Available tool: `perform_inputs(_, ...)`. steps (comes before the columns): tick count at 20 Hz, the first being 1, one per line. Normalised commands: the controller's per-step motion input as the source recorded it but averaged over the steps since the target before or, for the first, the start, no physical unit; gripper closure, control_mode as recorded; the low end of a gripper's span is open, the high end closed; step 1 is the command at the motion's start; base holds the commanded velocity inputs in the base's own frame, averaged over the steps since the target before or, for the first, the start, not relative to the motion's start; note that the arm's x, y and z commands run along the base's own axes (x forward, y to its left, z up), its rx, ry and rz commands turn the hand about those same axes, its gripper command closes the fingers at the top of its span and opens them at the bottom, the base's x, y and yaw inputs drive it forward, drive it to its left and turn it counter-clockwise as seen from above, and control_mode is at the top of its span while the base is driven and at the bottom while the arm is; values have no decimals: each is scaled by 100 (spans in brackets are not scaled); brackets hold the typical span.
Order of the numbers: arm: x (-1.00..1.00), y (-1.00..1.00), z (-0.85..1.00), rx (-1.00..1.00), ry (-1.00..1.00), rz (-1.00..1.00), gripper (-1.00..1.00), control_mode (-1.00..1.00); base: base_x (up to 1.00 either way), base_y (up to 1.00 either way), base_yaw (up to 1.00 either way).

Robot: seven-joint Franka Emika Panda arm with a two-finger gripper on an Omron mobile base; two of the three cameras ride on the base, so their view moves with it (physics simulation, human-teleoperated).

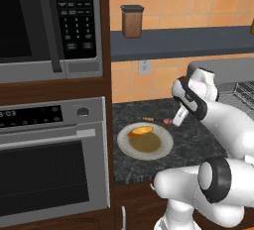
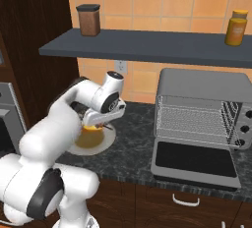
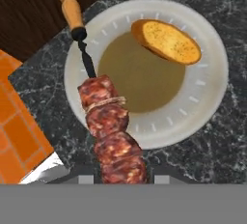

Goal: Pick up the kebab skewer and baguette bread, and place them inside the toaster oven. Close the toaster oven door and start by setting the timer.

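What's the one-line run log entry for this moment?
gripper: shut on skewer | bread: on plate | toaster oven: door open

dark counter (image 1: 198,140) under plate (image 1: 164,148), toaster oven (image 2: 202,119)

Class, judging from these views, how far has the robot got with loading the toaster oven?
Done: the grey metal toaster oven stands open and empty. In hand: the gripper holds the reddish-brown meat skewer above the white plate. Left: the golden oval baguette piece on the plate, shutting the dark glass door, the timer.

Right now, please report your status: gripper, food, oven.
Gripper shut on kebab skewer, lifted over the plate. Baguette bread lies on the plate. Toaster oven door open, rack bare.
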Motion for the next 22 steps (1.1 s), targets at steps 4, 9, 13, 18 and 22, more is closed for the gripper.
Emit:
perform_inputs(4, -98, -56, 66, 0, -3, -18, 100, -100, 0, 0, 0)
perform_inputs(9, -100, -81, 41, 0, -5, -2, 100, -100, 0, 0, 0)
perform_inputs(13, -93, -83, 47, 0, -6, 0, 100, -100, 0, 0, 0)
perform_inputs(18, -21, -78, 56, 0, -2, 0, 100, -100, 0, 0, 0)
perform_inputs(22, 0, -68, 42, 0, 0, 0, 100, -100, 0, 0, 0)
